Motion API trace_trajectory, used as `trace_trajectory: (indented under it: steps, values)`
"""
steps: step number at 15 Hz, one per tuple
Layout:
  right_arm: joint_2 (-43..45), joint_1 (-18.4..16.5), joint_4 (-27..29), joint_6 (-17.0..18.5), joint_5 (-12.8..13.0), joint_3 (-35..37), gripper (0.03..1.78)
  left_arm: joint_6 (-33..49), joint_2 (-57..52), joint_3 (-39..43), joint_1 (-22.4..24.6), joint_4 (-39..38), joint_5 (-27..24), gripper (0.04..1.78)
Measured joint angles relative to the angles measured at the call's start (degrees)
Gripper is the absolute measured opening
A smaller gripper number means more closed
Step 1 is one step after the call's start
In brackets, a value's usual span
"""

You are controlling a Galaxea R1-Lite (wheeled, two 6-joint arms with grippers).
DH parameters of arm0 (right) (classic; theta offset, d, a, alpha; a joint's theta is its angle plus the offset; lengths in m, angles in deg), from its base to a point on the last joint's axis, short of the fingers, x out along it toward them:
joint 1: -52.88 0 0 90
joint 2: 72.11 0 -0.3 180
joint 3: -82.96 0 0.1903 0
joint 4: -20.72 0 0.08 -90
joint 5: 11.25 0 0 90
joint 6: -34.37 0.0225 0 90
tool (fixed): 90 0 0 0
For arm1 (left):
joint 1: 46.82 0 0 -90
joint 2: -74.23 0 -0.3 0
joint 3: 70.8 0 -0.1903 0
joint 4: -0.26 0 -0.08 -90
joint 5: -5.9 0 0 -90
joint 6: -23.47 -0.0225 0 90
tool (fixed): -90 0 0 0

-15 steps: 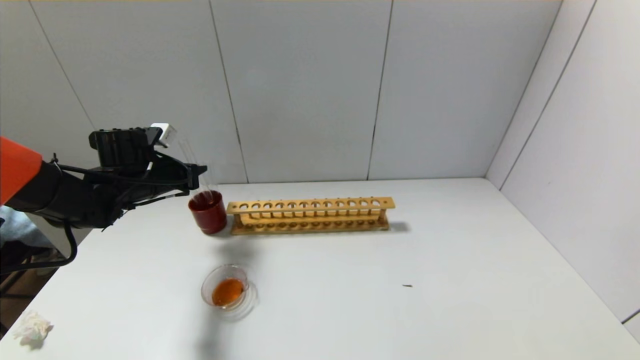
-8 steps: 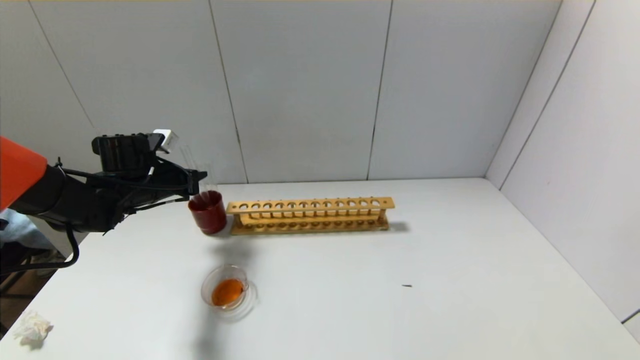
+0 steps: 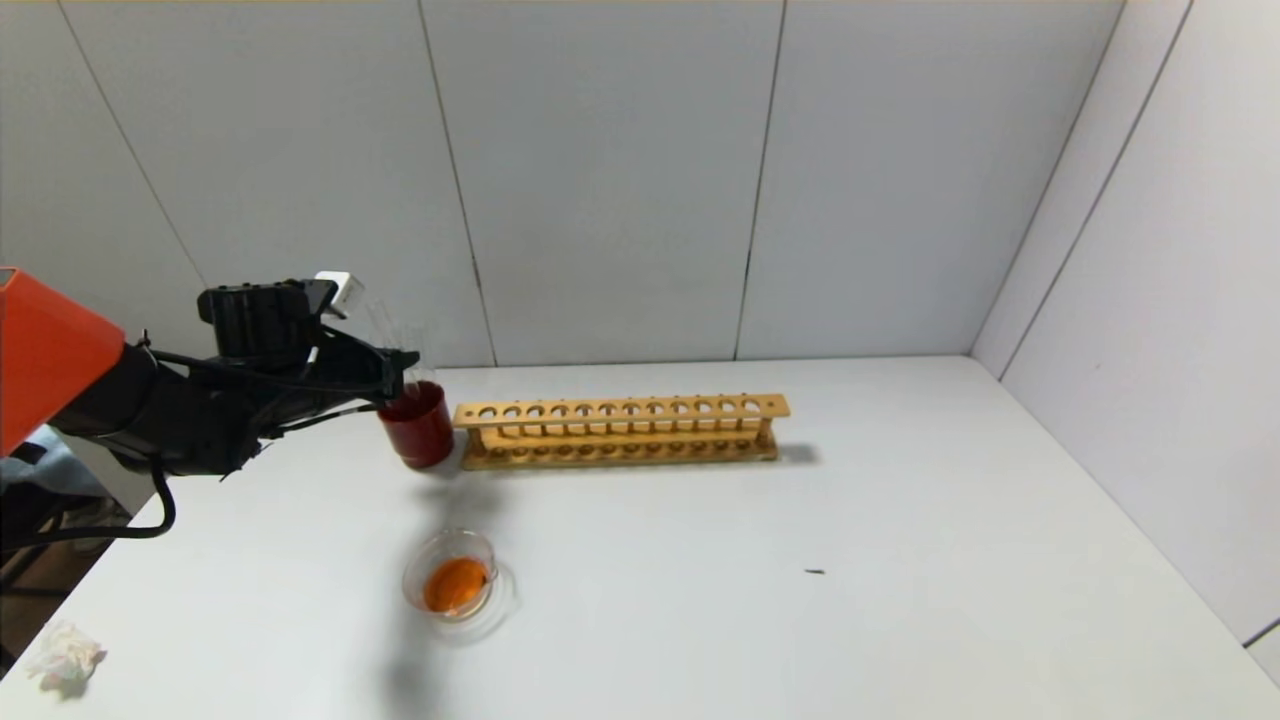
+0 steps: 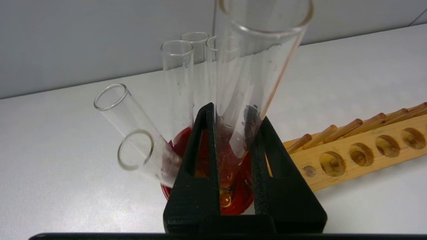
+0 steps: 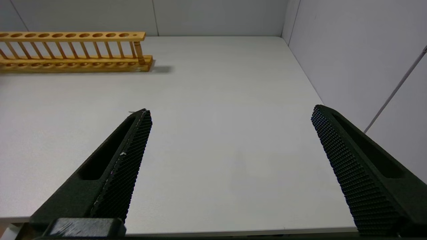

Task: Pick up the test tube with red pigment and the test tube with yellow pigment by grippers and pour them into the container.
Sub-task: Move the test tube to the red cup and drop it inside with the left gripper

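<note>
Off at the near left corner of the white table point(image 3: 900, 520) lies a crumpled bit of tissue point(image 3: 64, 655). Above that side the left gripper point(image 4: 230, 116) hangs over the dark red cup point(image 3: 416, 424), its two black fingers point(image 4: 200, 146) clamped on a clear test tube point(image 4: 253, 76) that stands tilted, its lower end down inside the cup's mouth. Only reddish streaks cling to its glass, so I cannot tell whether it is the red or the yellow one. Several other empty tubes point(image 4: 133, 133) lean in the same cup, mouths up. Nearer the front edge, apart from the cup, sits the container point(image 3: 455, 575), a shallow glass dish holding a pool of orange liquid. Just to the right of the cup, almost touching it, the wooden rack point(image 3: 620, 430) stretches across the table with all its holes empty. Further right, the right gripper point(image 5: 230, 113) is parked well above the table's height, fingers spread wide with nothing between them.
</note>
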Motion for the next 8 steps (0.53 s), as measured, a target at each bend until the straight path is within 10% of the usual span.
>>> trace_trajectory:
  steps: [8]
  values:
    - [0.00, 0.02, 0.00, 0.00, 0.00, 0.00, 1.75, -1.60, 0.74, 0.89, -0.07, 0.05, -0.59, 0.31]
